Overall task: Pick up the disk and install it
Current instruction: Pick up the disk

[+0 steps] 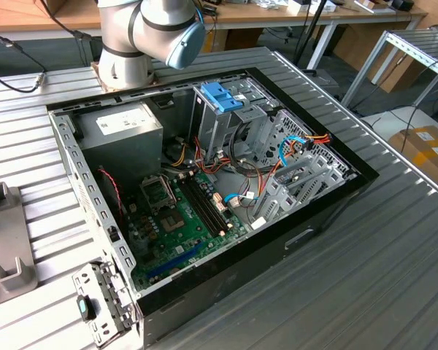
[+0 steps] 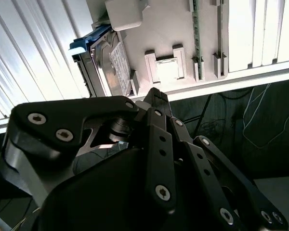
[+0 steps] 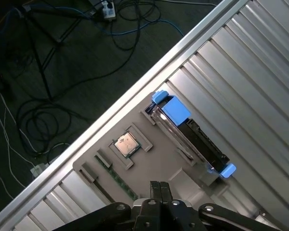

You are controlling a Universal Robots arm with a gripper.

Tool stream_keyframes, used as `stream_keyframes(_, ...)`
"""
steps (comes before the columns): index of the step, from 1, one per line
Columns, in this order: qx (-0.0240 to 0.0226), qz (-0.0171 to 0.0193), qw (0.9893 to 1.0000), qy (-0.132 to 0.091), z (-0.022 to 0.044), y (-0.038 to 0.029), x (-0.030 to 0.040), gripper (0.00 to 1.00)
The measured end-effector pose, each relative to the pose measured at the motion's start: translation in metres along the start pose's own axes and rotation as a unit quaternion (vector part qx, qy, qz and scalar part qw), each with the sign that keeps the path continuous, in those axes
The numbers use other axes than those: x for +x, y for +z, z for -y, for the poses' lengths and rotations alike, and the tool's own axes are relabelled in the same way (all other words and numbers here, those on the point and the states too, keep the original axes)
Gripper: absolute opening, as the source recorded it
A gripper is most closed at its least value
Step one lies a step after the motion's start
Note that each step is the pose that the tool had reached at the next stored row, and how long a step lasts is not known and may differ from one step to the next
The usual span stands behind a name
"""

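Disk (image 3: 195,134) stands on edge in the grey fixture (image 3: 156,161), not yet picked up; gripper (image 3: 159,186) hangs near it, jaws closed and empty; installation in the case (image 1: 226,283) remains outstanding.

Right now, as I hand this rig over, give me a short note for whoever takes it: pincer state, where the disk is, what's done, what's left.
Pincer: shut, holding nothing, near the grey holder tray, not touching the disk.
Disk: standing on edge in a slot of that tray, blue rails on it.
Computer case: open on the slatted table, seen in the exterior view.
Done: nothing yet; the disk is not gripped.
Left: both the pick-up and the install.
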State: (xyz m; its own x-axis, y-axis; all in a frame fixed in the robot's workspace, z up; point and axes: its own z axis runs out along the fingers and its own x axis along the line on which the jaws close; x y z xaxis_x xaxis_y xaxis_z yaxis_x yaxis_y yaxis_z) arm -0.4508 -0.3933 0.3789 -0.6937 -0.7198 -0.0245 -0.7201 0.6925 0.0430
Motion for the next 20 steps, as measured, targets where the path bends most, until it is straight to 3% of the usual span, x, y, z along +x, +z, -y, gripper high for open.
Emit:
stream_keyframes(9,-0.0007,-0.0013,0.9996,-0.030,0.0000,0.0000,0.0000,0.10)
stream_keyframes(20,-0.0017,-0.0029,0.9977,-0.067,0.0000,0.0000,0.0000,0.10)
